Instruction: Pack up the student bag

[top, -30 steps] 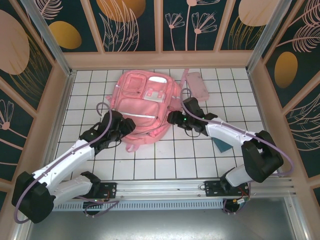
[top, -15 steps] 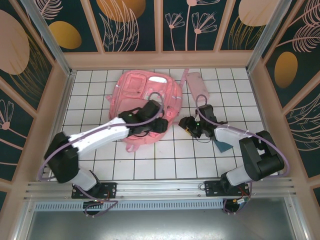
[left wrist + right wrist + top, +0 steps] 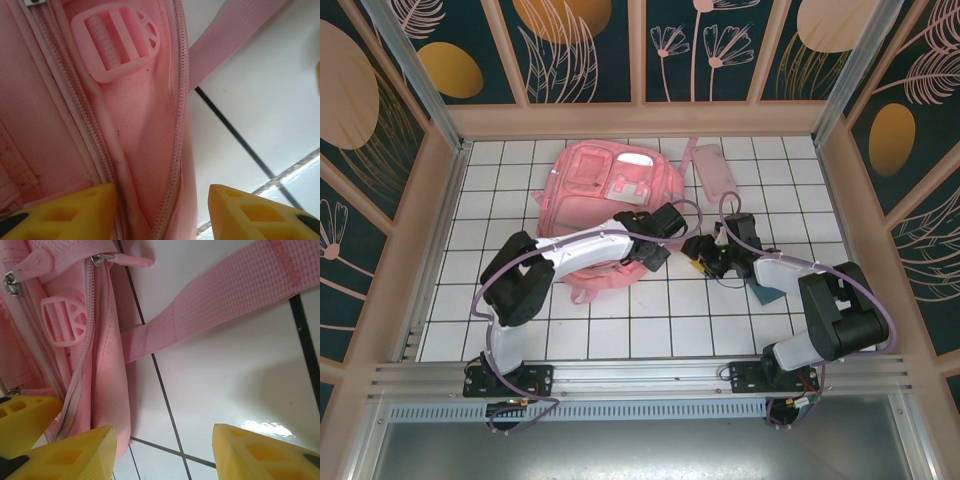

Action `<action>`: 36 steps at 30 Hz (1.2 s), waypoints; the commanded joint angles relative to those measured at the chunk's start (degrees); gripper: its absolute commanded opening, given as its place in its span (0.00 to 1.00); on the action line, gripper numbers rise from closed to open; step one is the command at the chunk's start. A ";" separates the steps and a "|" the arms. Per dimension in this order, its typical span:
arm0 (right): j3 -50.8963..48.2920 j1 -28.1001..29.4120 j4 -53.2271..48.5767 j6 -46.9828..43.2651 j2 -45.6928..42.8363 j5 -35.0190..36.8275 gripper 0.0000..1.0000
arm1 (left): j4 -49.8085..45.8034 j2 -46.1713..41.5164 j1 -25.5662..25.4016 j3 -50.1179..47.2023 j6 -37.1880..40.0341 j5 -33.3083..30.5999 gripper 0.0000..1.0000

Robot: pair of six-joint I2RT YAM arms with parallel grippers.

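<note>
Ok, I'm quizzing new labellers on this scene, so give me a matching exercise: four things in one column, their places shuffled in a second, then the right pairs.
1. large soft pink fabric backpack
2. small flat pink pouch
3. flat teal piece
4. pink plastic strap buckle

A. beside the zip
B. partly under the right arm
C. its edge sits inside the left gripper
D. on the white tiled table, just right of the backpack

Pairs: 1-C, 2-D, 3-B, 4-A

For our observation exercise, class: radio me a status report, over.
Left gripper open, straddling zipper edge of student bag. Right gripper open beside it. Strap ahead.
</note>
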 commanded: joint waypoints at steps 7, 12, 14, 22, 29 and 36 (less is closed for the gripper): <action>-0.72 -0.17 5.22 1.52 1.45 -4.10 0.51 | -3.30 1.76 0.92 2.77 2.93 -9.53 0.33; 0.28 1.96 7.93 2.73 3.60 -5.85 0.49 | -2.09 0.46 1.13 3.06 1.24 -11.39 0.10; 0.98 3.38 9.59 3.74 4.68 -6.04 0.48 | -0.88 -1.25 1.12 2.68 0.85 -10.88 0.04; 5.60 9.57 16.96 7.83 10.40 -4.90 0.50 | 2.42 -6.32 1.20 0.79 -1.69 -14.76 0.00; 7.53 11.01 22.79 10.05 14.54 -4.81 0.55 | 4.02 -8.25 1.14 -0.98 -3.13 -18.38 0.00; 8.37 11.36 23.74 8.83 15.84 -6.82 0.19 | 7.11 -10.79 1.27 -2.96 -5.77 -28.50 0.00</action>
